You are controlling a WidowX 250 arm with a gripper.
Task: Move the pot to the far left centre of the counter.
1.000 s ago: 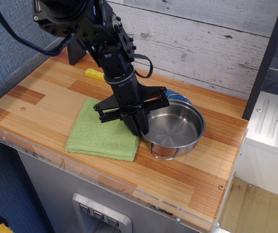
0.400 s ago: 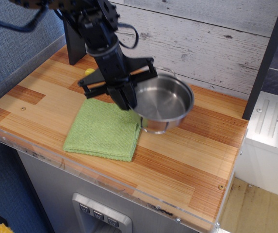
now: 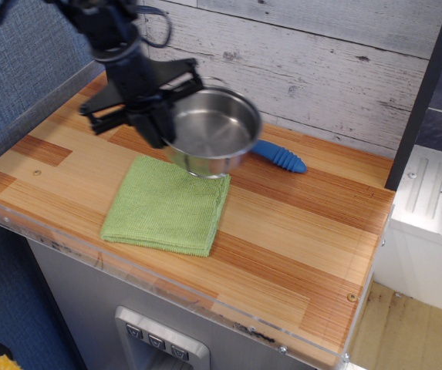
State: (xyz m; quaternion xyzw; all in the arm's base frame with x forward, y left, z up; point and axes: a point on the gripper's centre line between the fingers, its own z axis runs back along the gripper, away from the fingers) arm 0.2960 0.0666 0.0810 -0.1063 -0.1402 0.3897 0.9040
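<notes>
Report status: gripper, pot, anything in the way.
Black gripper shut on the shallow shiny steel pot's left rim. Pot held above the green cloth's far edge, off the striped wooden counter. Blue ribbed handle lies behind; leftward path looks open.

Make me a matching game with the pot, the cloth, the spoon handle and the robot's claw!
Things:
1. pot
2. cloth
3. spoon handle
4. gripper

Descriptions:
A. blue, lying by the back wall
B. green, flat on the counter
C. black, clamped on a rim
D. shiny metal, held up in the air

Pairs: 1-D, 2-B, 3-A, 4-C
</notes>
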